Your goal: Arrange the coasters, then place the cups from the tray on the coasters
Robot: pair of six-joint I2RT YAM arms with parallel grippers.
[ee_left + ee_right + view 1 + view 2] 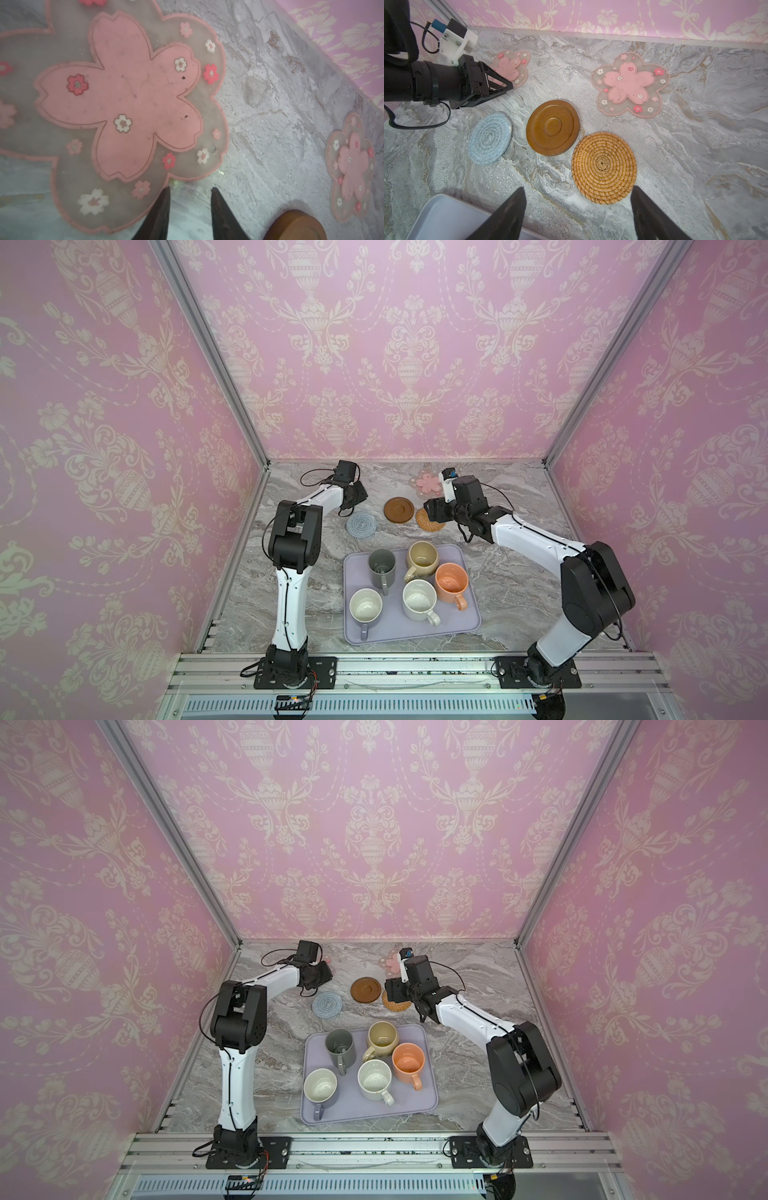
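While the right gripper (577, 188) gapes wide, the left gripper (190, 188) is slightly parted.

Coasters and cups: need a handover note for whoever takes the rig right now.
Left end effector: slightly open, empty, low beside a pink flower coaster.
Right end effector: wide open, empty, over the rattan coaster.
Also flat, unstacked: second pink flower coaster, brown disc, blue crocheted coaster.
All upright on the tray: dark grey cup, beige cup, orange cup, speckled white cup, lavender cup.
Done: coasters laid out singly. Left: any final spacing, then all five cups.
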